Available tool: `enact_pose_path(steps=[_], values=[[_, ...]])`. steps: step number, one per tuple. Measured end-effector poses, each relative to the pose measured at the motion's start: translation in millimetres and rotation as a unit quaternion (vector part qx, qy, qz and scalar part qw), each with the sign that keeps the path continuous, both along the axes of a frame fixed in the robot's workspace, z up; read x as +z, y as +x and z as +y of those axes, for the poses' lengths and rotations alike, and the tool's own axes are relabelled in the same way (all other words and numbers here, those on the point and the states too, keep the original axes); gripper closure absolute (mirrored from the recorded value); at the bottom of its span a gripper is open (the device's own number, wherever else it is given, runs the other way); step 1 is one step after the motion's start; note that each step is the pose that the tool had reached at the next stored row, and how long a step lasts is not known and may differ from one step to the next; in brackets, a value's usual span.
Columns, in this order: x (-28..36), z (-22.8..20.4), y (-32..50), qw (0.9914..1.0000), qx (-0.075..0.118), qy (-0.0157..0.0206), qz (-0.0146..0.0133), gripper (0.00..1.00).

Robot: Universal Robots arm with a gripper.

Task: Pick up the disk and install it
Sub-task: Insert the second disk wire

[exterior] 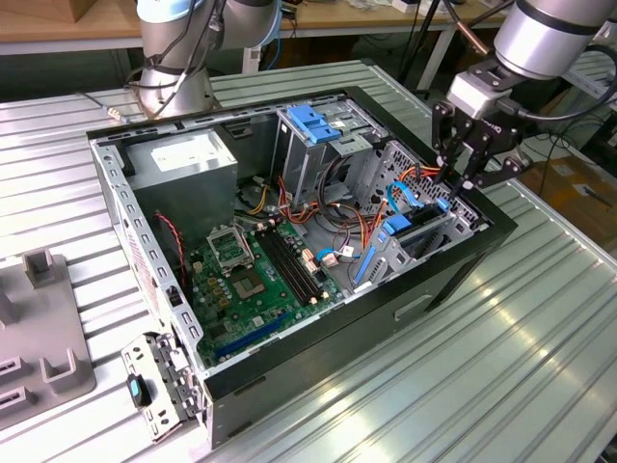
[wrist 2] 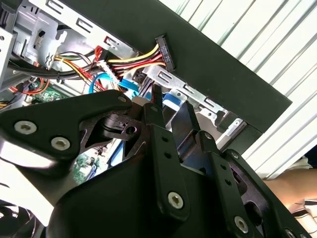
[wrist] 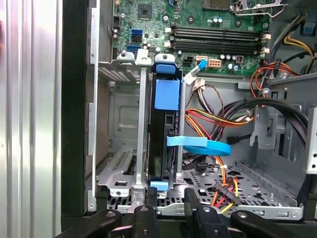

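The gripper [exterior: 469, 181] hangs over the computer case [exterior: 453, 270] at the end on the exterior view's right, its fingers [wrist: 190, 201] apart with nothing between them, as the first wrist view shows. Just below the gripper the disk [wrist: 166, 144] stands on edge in its bay [wrist: 119, 148], a metal frame against the case wall; blue rails [wrist: 167, 94] cap its upper edge, and in the exterior view it shows as a dark slab with blue trim [exterior: 410, 227]. It looks already seated, or close to it. A blue flat cable [wrist: 200, 147] crosses just beside the disk, and a bundle of red, yellow and black wires [wrist: 223, 119] lies near it. The case rests open on the ribbed tabletop [exterior: 521, 367], the green circuit board [exterior: 255, 275] on its floor.

Risks, as judged: the open fingers could snag the blue cable or the wires if the arm moves sideways, and a disk not fully home could tilt in its bay.
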State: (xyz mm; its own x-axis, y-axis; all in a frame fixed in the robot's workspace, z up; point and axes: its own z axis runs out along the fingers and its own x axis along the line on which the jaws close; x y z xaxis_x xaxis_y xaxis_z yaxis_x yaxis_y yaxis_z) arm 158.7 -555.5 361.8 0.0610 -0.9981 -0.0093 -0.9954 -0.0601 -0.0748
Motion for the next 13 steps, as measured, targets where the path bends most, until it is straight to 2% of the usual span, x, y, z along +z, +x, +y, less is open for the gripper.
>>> enact_pose_path(steps=[13], values=[[0.0, 0.1, 3.8, 0.99999, 0.004, 0.0, 0.0, 0.64]])
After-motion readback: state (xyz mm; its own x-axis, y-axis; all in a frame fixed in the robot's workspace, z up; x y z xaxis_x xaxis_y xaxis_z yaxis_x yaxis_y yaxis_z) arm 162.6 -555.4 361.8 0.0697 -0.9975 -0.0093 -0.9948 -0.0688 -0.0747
